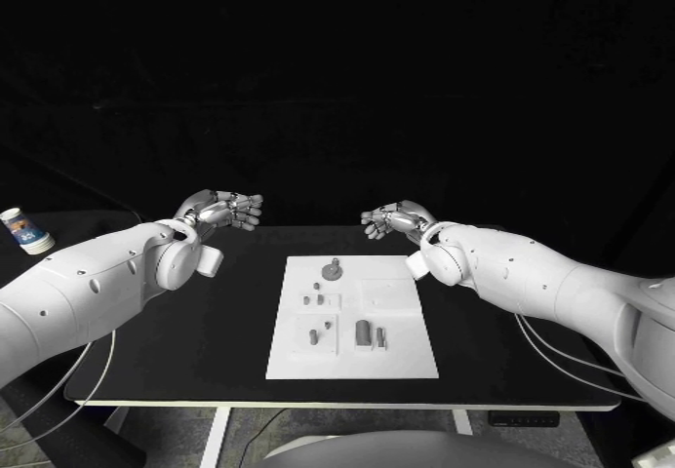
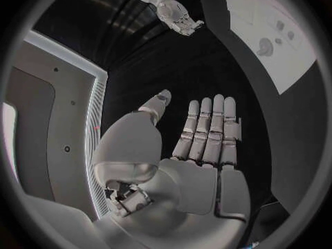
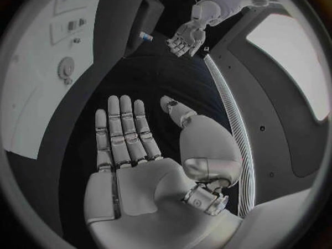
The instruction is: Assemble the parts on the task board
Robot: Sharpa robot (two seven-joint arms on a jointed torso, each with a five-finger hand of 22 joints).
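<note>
- The black counter (image 1: pixel 211 331) spreads under both arms, and the two hands hang above its far edge, well apart from each other
- The white task board (image 1: pixel 401 363) lies flat in the middle of the counter, between the two arms and nearer the robot than either hand; it touches neither hand
- The left hand (image 1: pixel 225 210) hovers beyond the board's far left corner, released: its wrist view shows the fingers (image 2: pixel 207 133) straight and side by side, thumb set apart, palm holding nothing
- The right hand (image 1: pixel 394 220) hovers beyond the board's far right corner, likewise released; its wrist view shows flat fingers (image 3: pixel 124 130) and a bare palm
- The grey parts (image 1: pixel 363 333) stand or lie on the board, all well clear of both hands: a round one (image 1: pixel 334 269) nearest the hands at the far end, small ones (image 1: pixel 315 335) toward the left-hand side, taller ones at the near middle
- A small paper cup (image 1: pixel 24 230) stands outside the left arm, away from the left hand
</note>
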